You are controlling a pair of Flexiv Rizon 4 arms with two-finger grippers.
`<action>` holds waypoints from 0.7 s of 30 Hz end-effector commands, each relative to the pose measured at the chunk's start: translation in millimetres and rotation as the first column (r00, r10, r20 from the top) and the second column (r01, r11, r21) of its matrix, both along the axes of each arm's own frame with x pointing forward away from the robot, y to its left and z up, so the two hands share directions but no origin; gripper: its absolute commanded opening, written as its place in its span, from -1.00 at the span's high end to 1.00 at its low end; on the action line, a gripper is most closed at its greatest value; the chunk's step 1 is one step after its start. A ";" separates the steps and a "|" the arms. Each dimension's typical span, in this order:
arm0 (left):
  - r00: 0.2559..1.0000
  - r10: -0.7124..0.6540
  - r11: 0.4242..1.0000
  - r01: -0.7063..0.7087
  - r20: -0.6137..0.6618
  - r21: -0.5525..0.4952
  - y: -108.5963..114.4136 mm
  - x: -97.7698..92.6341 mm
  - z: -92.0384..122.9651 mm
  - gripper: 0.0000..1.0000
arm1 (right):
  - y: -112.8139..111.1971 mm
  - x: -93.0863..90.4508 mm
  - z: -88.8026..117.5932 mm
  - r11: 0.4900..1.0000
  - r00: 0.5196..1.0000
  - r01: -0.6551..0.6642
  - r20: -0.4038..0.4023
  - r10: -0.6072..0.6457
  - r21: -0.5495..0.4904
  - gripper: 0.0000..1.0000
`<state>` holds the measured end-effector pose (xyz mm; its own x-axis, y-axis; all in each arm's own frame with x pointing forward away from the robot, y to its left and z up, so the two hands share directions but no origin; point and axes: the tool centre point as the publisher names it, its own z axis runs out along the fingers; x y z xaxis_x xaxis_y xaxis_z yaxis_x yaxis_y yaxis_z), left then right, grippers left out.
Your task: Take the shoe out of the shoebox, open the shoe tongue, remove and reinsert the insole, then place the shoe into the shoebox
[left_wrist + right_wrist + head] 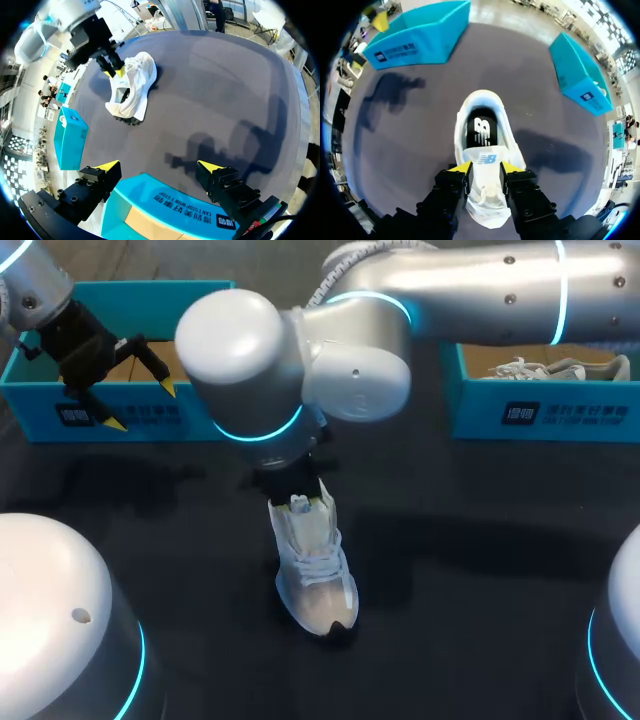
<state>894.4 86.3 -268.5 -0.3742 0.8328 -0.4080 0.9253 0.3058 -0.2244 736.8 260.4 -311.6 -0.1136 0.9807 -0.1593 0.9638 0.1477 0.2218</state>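
The white shoe (312, 565) sits in the middle of the dark bench (480, 540), with its toe pointing to the near side. From above we can look into it and see the black insole (481, 131) lying inside. The shoe tongue (486, 162) sticks up at the front of the opening.

Our right arm comes in from the far right and reaches past the middle, right over the shoe. Its right pincer (485, 168) points down at the shoe. The two yellow tips press the tongue from both sides, so this pincer has closed in on the tongue and holds it.

The left shoebox (100, 415) is blue and stands at the far left of the bench, well apart from the shoe. We can see its brown floor. Our left pincer (140, 405) hangs over the near wall of this box. Its fingers are spread wide and hold nothing.

The right shoebox (540, 415) is also blue and stands at the far right. A second white shoe (555, 368) with loose laces lies inside it.
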 end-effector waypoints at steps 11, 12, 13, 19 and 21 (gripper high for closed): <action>1.000 0.000 1.000 0.000 0.001 0.003 0.1 -0.7 0.5 -1.00 | 1.8 13.7 39.0 0.922 0.922 -0.387 0.014 0.387 -0.011 -1.00; 1.000 0.000 1.000 0.000 0.001 0.003 0.1 -0.7 0.5 -1.00 | 2.1 14.9 40.2 0.905 0.905 -0.426 0.010 0.426 -0.002 -1.00; 1.000 0.000 1.000 0.000 0.001 0.003 0.1 -0.7 0.5 -1.00 | 1.7 16.6 41.1 0.882 0.882 -0.471 0.001 0.471 -0.008 -1.00; 1.000 0.000 1.000 0.000 0.001 0.003 0.1 -0.7 0.5 -1.00 | 2.4 24.1 40.7 0.657 0.660 -0.751 0.026 0.751 0.076 -1.00; 1.000 0.000 1.000 0.000 0.001 0.003 0.1 -0.7 0.5 -1.00 | 0.1 24.8 40.0 0.601 0.609 -0.791 0.049 0.792 0.116 -1.00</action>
<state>894.4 86.3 -268.5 -0.3742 0.8328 -0.4080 0.9253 0.3058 -0.2243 759.6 273.6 -268.4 -0.6712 0.7172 -0.1872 0.6825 0.6965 0.2216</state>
